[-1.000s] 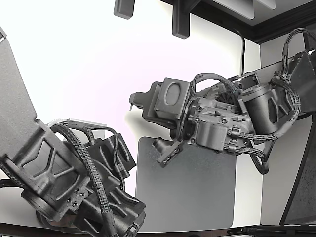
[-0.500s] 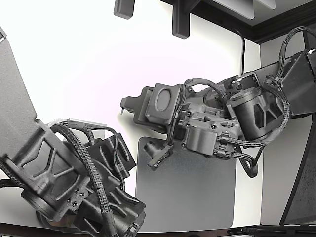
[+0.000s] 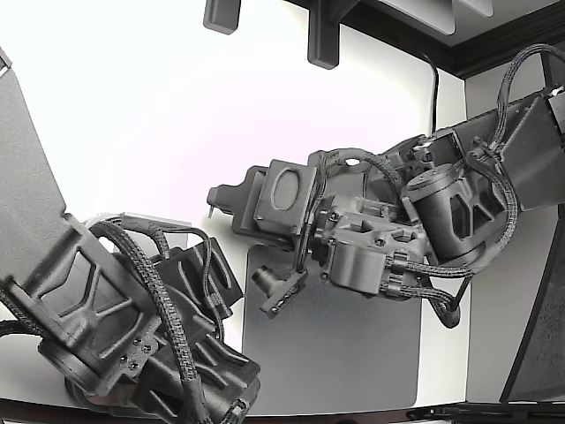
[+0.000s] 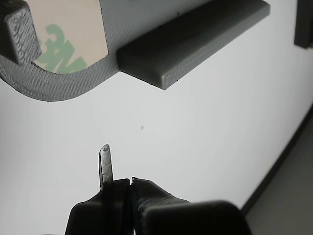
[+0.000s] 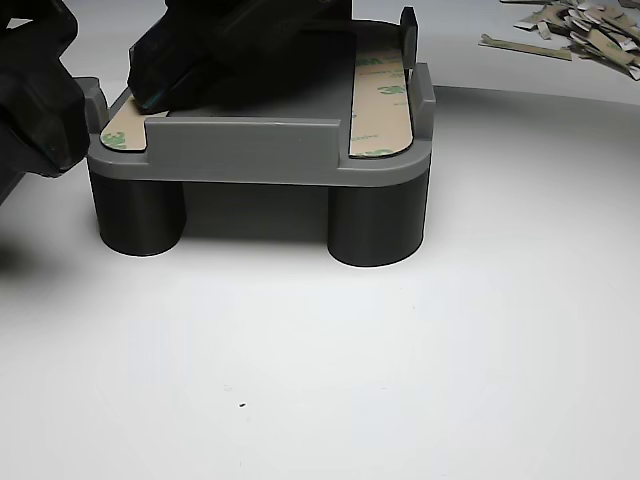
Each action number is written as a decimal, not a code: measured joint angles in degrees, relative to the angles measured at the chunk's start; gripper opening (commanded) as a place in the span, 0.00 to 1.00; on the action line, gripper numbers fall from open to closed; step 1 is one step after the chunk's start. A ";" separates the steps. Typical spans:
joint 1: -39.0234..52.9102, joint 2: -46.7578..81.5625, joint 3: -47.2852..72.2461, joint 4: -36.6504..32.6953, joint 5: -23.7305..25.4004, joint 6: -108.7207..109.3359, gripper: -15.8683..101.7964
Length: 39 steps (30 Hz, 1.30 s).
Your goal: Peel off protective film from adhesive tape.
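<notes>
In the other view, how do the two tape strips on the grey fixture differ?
The right tape strip lies fully exposed along its slot, green print plain to see; the left tape strip is mostly hidden under a dark arm part, only its near rounded end showing. Both are tan-backed and lie flat in the grey fixture.

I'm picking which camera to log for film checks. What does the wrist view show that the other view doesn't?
Only the wrist view shows the gripper, its thin tips pressed together and holding nothing, over bare white table. Only the other view shows the whole grey fixture on its legs, the second tape strip and a pile of peeled film scraps. Both show the fixture and a tan, green-printed tape strip.
</notes>
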 measured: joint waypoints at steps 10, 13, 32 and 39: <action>0.18 -2.11 -0.97 -0.35 -1.23 1.76 0.04; 0.70 -3.78 -2.20 -0.26 -1.23 2.46 0.04; 2.37 -8.53 -5.45 1.85 -0.26 4.75 0.04; 2.46 -9.05 -5.62 1.85 -0.26 4.75 0.04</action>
